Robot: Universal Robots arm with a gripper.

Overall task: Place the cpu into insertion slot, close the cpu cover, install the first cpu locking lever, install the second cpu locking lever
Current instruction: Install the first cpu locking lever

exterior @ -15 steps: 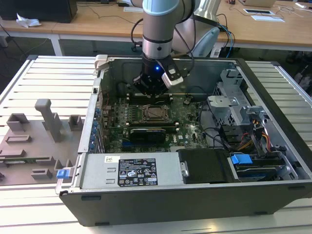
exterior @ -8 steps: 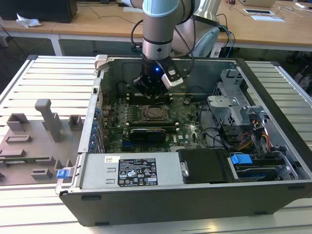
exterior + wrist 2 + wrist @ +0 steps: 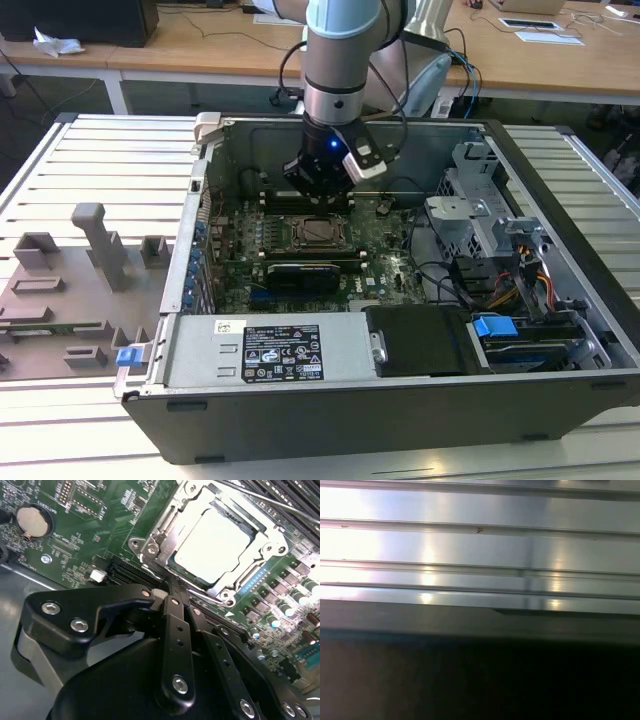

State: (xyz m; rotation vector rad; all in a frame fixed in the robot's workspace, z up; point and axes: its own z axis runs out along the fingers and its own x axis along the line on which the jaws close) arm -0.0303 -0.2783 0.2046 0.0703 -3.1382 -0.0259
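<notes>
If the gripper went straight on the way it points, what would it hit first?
Probably the cpu cover, at its near edge around the cpu; the gripper points there, but depth is unclear.

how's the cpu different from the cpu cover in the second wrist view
The cpu is a solid, pale matte square, while the cpu cover is a shiny silver frame with a large cut-out. The cpu is the smaller of the two and shows through that cut-out. The cpu cover borders it on every side. Both are square and lie flat on the green motherboard.
</notes>
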